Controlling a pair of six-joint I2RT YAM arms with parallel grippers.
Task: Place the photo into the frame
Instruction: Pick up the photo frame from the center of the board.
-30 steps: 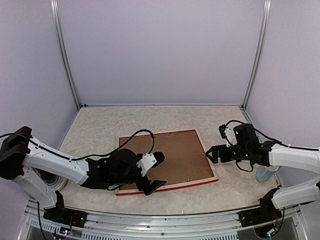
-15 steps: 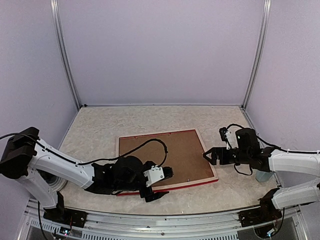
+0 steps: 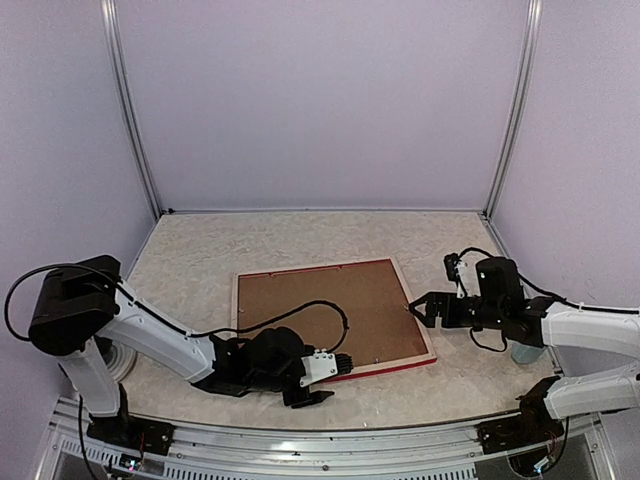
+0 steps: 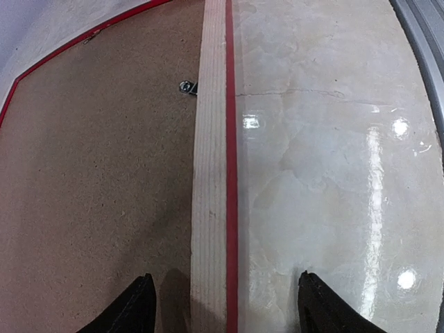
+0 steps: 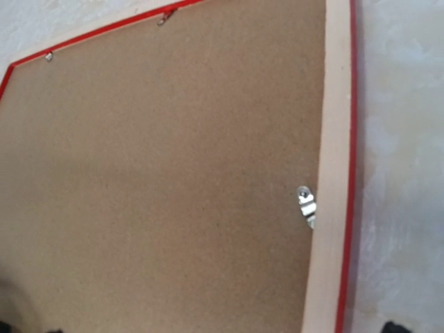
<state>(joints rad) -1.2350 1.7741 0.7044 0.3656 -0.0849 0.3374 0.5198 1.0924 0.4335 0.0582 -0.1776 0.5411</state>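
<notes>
The frame (image 3: 320, 268) lies face down on the table, with pale wood rails edged in red. The brown backing board (image 3: 372, 295) fills it. The photo is hidden. My left gripper (image 3: 328, 382) is open at the frame's near edge. In the left wrist view its fingers (image 4: 136, 306) straddle the near rail (image 4: 209, 208) without touching it. My right gripper (image 3: 418, 310) is open at the frame's right edge, over the right rail (image 5: 331, 173). Only its fingertips (image 5: 395, 326) show in the right wrist view. It holds nothing.
Small metal turn clips sit on the board by the rails (image 4: 187, 87) (image 5: 305, 206). A pale cup-like object (image 3: 524, 350) stands under the right arm. A metal rail (image 4: 423, 55) runs along the table's near edge. The left arm's cable (image 3: 330, 305) loops over the board.
My left gripper has moved off the backing board toward me and to the right, down to the frame's near rail. My right gripper has shifted only slightly.
</notes>
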